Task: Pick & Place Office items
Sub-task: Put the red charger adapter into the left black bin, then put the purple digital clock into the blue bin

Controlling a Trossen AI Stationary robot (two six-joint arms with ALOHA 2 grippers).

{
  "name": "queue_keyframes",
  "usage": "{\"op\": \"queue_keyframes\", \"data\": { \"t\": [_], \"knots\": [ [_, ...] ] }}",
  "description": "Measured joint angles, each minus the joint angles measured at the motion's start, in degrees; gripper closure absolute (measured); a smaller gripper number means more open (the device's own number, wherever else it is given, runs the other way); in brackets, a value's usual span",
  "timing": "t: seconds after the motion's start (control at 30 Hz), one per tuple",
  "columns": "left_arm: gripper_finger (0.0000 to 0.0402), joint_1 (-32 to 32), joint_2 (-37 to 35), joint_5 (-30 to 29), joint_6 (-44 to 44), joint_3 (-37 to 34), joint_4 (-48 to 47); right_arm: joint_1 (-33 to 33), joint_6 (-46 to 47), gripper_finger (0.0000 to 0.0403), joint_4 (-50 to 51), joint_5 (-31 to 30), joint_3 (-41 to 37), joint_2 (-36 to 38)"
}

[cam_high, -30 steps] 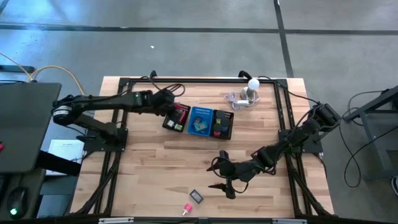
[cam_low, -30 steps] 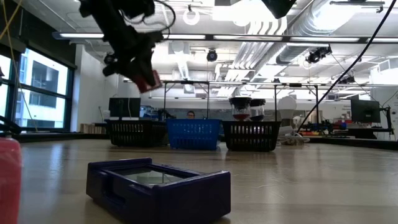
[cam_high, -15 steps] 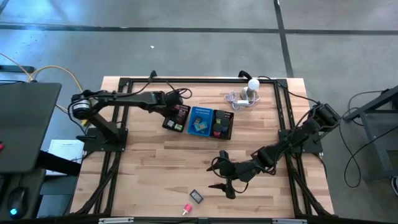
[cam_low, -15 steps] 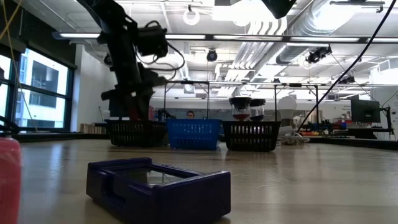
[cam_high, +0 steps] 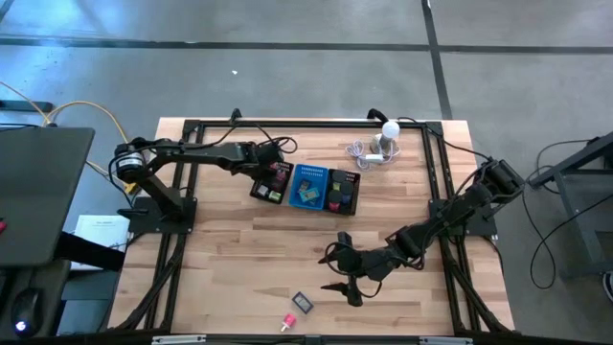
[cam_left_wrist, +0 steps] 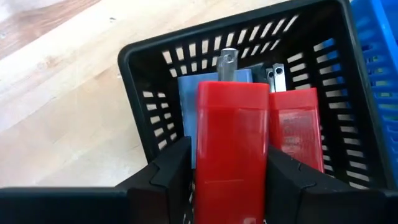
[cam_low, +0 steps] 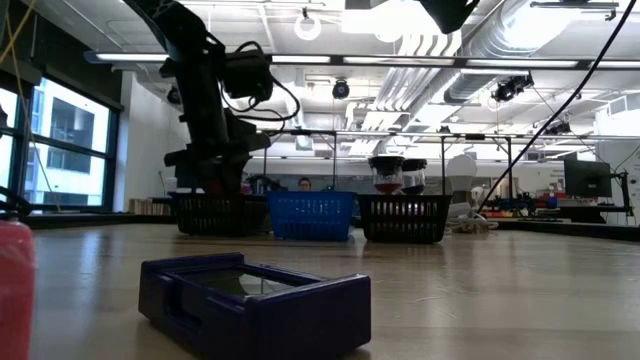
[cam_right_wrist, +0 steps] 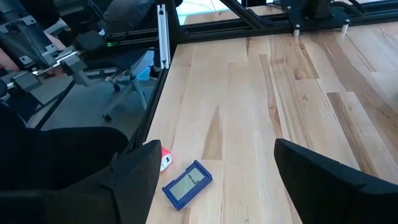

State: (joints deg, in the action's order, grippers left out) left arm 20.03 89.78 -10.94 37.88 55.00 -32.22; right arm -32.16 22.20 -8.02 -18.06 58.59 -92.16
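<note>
Left pincer (cam_left_wrist: 231, 180) is now hanging low over the black basket (cam_left_wrist: 149, 81) at the table's eleven o'clock, fingers loosening around the red block (cam_left_wrist: 232, 146). Block is going in beside another red piece (cam_left_wrist: 296, 127). Right pincer (cam_high: 347, 278) is waiting spread at five o'clock.

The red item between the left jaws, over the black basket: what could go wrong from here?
1. The red item sits over another red piece and a blue one in the black basket; on release it may land askew on top.
2. Near the basket wall, the left gripper might snag the mesh when lifting.
</note>
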Motion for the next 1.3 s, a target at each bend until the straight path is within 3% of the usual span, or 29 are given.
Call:
{"op": "queue_keyframes", "data": {
  "t": [0.6, 0.87, 1.07, 1.3],
  "knots": [
    [0.0233, -2.62, -3.06, -0.26, -6.0, 0.0, 0.97, 0.02, 0.0, 0.0101, 0.07, 0.02, 0.0, 0.0],
    [0.021, -5.12, -11.33, -0.65, -8.02, -0.04, 0.24, 0.02, 0.31, 0.0101, 0.11, 0.0, 0.0, -0.02],
    [0.0209, -13.66, -24.37, 0.15, -8.06, -0.04, 0.27, 0.0, 0.13, 0.0101, 0.75, 0.0, 0.0, -0.04],
    [0.0209, -32.23, -32.0, -0.28, -7.44, -0.33, 1.32, 0.02, -1.34, 0.0101, 0.84, 0.5, 0.0, -0.04]
  ]
}}
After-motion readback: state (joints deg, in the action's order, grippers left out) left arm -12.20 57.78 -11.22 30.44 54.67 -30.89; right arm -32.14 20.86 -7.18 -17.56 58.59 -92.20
